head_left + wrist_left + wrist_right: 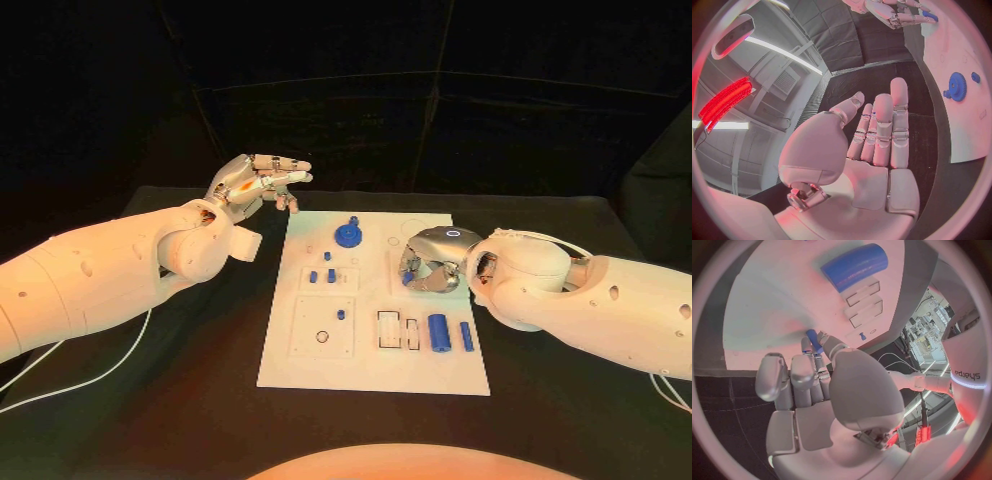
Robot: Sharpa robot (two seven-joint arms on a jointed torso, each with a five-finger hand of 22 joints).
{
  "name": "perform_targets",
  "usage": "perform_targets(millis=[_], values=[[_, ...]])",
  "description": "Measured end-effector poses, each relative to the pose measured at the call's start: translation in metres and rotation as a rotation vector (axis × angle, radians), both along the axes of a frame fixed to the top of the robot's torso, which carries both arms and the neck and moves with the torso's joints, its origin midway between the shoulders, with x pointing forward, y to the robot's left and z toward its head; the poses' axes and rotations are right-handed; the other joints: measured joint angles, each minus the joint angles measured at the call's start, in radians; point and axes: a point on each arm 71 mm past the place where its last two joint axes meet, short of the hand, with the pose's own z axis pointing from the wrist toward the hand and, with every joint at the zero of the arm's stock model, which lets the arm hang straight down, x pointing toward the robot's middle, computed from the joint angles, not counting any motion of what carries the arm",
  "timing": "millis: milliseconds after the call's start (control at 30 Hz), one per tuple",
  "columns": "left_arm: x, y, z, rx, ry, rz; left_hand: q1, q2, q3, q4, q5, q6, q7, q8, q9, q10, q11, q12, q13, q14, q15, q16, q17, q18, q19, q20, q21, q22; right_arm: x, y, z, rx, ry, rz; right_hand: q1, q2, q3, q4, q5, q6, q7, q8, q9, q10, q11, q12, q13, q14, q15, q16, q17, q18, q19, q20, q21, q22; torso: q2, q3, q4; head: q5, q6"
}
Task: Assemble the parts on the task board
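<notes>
The white task board (pixel 372 372) lies in the middle of the black table. A blue gear (pixel 349 236) sits near its far edge, several small blue pegs (pixel 313 276) stand left of centre, and a thick blue cylinder (pixel 438 332) lies beside a slimmer one (pixel 466 335) at the near right. My right hand (pixel 433 265) hovers over the board's right middle, fingers curled. It pinches a small blue peg (pixel 814 341) between thumb and finger well above the board (pixel 773 305). My left hand (pixel 260 185) is raised off the board's far left corner, fingers straight and holding nothing (pixel 879 135).
Black table (pixel 188 400) surrounds the board on every side. The board has rectangular recesses (pixel 392 330) near the cylinders and a square panel (pixel 322 326) at the near left. A white cable (pixel 87 380) trails under my left arm. The gear (pixel 957 86) shows beyond my left fingers.
</notes>
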Motion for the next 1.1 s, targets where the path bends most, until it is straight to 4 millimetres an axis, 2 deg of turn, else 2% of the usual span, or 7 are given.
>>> perform_targets(millis=[267, 467, 533, 633, 700, 800, 1100], values=[[0.0004, 0.0009, -0.0003, 0.001, 0.001, 0.002, 0.000, 0.000, 0.000, 0.000, 0.000, 0.000, 0.000, 0.000, 0.000, -0.004, -0.004, 0.004, 0.000, 0.000, 0.000, 0.000, 0.000, 0.000, 0.000, 0.000, 0.000, -0.001, 0.0007, 0.0011, 0.0013, 0.020, -0.018, -0.005, -0.027, -0.027, 0.006, 0.006, -0.004, -0.022, 0.022, -0.017, -0.006, -0.004, 0.011, -0.034, 0.000, 0.000, 0.000, 0.007, 0.000, 0.000, 0.003, 0.003, 0.000, 0.002, 0.000, -0.0006, 0.0001, -0.003, -0.004], [0.0004, 0.0009, -0.0006, 0.002, 0.003, 0.001, 0.000, 0.000, -0.003, -0.003, 0.000, 0.000, 0.000, 0.000, 0.000, -0.004, -0.004, 0.004, 0.000, 0.000, 0.000, 0.000, 0.000, 0.000, 0.000, 0.000, 0.000, -0.001, 0.0009, 0.0015, 0.0018, 0.027, -0.024, -0.009, -0.027, -0.027, 0.022, 0.005, -0.004, -0.022, 0.022, -0.017, -0.006, 0.003, 0.016, -0.037, 0.001, 0.000, 0.000, 0.012, -0.001, 0.000, 0.003, 0.011, 0.000, 0.004, 0.000, -0.0009, 0.0003, -0.002, -0.005], [0.0004, 0.0009, -0.0007, 0.002, 0.004, 0.001, 0.000, 0.000, -0.003, -0.003, 0.000, 0.000, 0.000, 0.000, 0.000, -0.004, -0.004, 0.004, 0.000, 0.000, 0.000, 0.000, 0.000, 0.000, 0.000, 0.000, 0.000, -0.001, 0.0010, 0.0015, 0.0019, 0.028, -0.025, -0.009, -0.024, -0.028, 0.034, 0.003, -0.004, -0.009, 0.015, -0.013, -0.003, 0.021, 0.011, -0.037, 0.003, 0.000, 0.000, 0.018, 0.007, 0.000, 0.003, 0.011, 0.008, 0.011, 0.000, -0.0009, 0.0004, -0.002, -0.006], [0.0004, 0.0010, -0.0008, 0.002, 0.005, 0.000, 0.000, 0.000, -0.003, -0.003, 0.000, 0.000, 0.000, 0.000, 0.000, -0.004, -0.004, 0.004, 0.000, 0.000, 0.000, 0.000, 0.000, 0.000, 0.000, 0.000, 0.000, -0.001, 0.0010, 0.0015, 0.0020, 0.030, -0.027, -0.011, 0.000, -0.010, 0.063, -0.007, -0.020, 0.018, 0.003, 0.002, 0.002, 0.048, 0.003, -0.030, 0.005, -0.001, -0.001, 0.027, 0.016, 0.000, 0.011, 0.003, 0.017, 0.024, 0.000, -0.0009, 0.0004, -0.001, -0.006], [0.0004, 0.0011, -0.0008, 0.003, 0.005, 0.000, 0.000, 0.000, -0.003, -0.003, 0.000, 0.000, 0.000, 0.000, 0.000, -0.004, -0.004, 0.004, 0.000, 0.000, 0.000, 0.000, 0.000, 0.000, 0.000, 0.000, 0.000, -0.001, 0.0012, 0.0014, 0.0022, 0.032, -0.029, -0.013, 0.016, -0.003, 0.085, -0.016, -0.030, 0.036, -0.003, 0.009, 0.006, 0.062, -0.003, -0.029, 0.005, 0.000, -0.011, 0.033, 0.021, -0.001, 0.016, -0.002, 0.025, 0.032, 0.000, -0.0008, 0.0004, -0.001, -0.006], [0.0004, 0.0011, -0.0009, 0.003, 0.006, 0.000, 0.000, 0.000, -0.003, -0.003, 0.000, 0.000, 0.000, 0.000, 0.000, -0.004, -0.004, 0.004, 0.000, 0.000, 0.000, 0.000, 0.000, 0.000, 0.000, 0.000, 0.000, -0.001, 0.0014, 0.0010, 0.0025, 0.033, -0.033, -0.016, 0.027, 0.003, 0.120, -0.036, -0.035, 0.057, -0.011, 0.017, 0.009, 0.070, 0.002, -0.025, 0.009, -0.004, -0.014, 0.035, 0.026, -0.016, 0.021, -0.007, 0.035, 0.036, 0.000, -0.0007, 0.0006, -0.001, -0.007], [0.0004, 0.0014, -0.0011, 0.003, 0.008, -0.002, 0.000, 0.000, -0.003, -0.003, 0.000, 0.000, 0.000, 0.000, 0.000, -0.004, -0.004, 0.004, 0.000, 0.000, 0.000, 0.000, -0.001, 0.000, 0.000, 0.000, 0.000, -0.001, -0.0004, 0.0025, 0.0036, 0.037, -0.043, -0.013, 0.029, 0.005, 0.145, -0.052, -0.041, 0.064, -0.011, 0.017, 0.008, 0.077, 0.009, -0.025, 0.014, 0.000, -0.018, 0.041, 0.027, -0.016, 0.025, -0.011, 0.040, 0.036, 0.000, -0.0002, 0.0002, 0.000, -0.009]])
